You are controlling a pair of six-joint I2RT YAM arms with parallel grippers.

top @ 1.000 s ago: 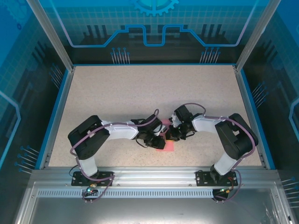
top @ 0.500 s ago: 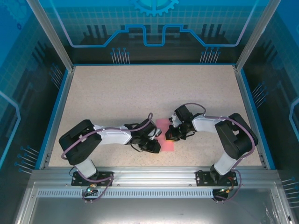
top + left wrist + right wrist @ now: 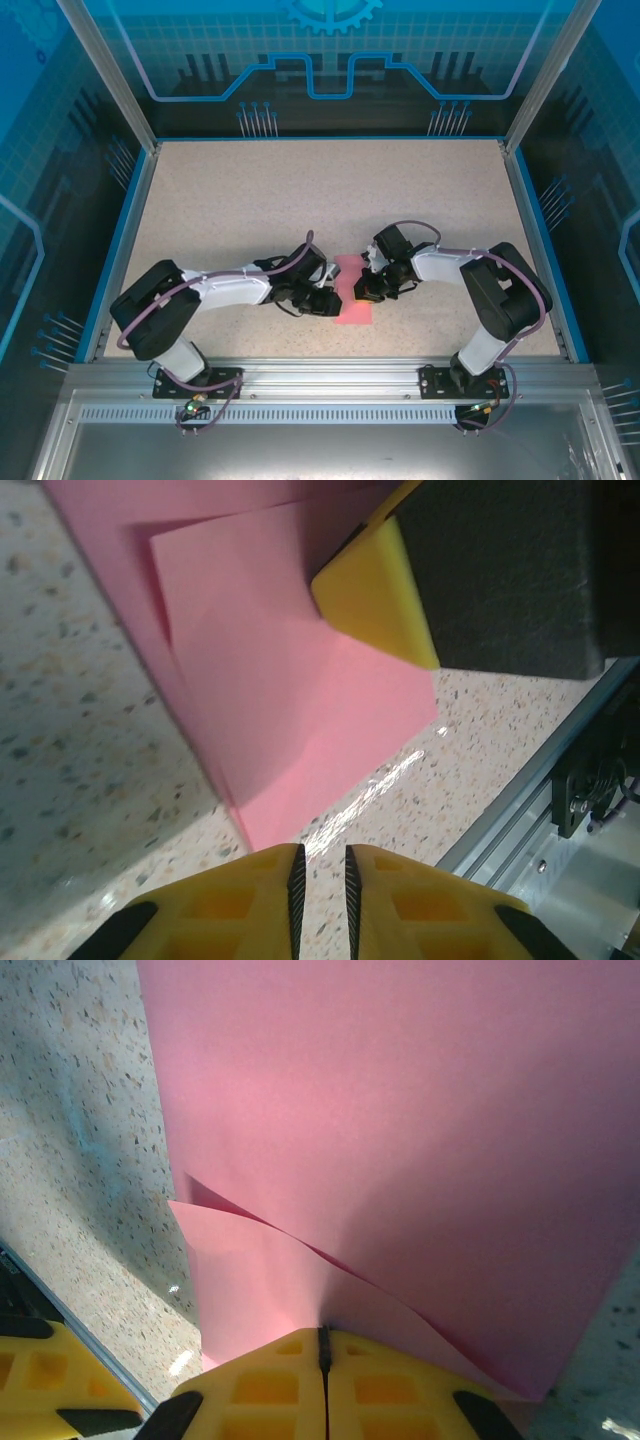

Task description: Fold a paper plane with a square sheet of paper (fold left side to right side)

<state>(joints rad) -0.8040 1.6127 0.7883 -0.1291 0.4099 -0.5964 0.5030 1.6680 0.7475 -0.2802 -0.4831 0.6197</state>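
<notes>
A thin pink-red square sheet of paper (image 3: 300, 710), folded into two layers, lies on a speckled beige table (image 3: 80, 730). The left gripper (image 3: 325, 865), with yellow fingers a narrow gap apart, hovers just beyond the paper's near corner. The right gripper (image 3: 375, 595), with a yellow tip, meets the upper layer.

Paper (image 3: 354, 311) on table (image 3: 300, 200) — left gripper (image 3: 327, 303) at its left edge, right gripper (image 3: 364, 293) on its right edge.

At centre of the top view, we find the left gripper (image 3: 322, 303) and right gripper (image 3: 364, 292) covering parts of the square sheet of paper (image 3: 352, 314); its outline cannot be told. It runs off the top edge in the left wrist view, and off the top and right edges in the right wrist view.
</notes>
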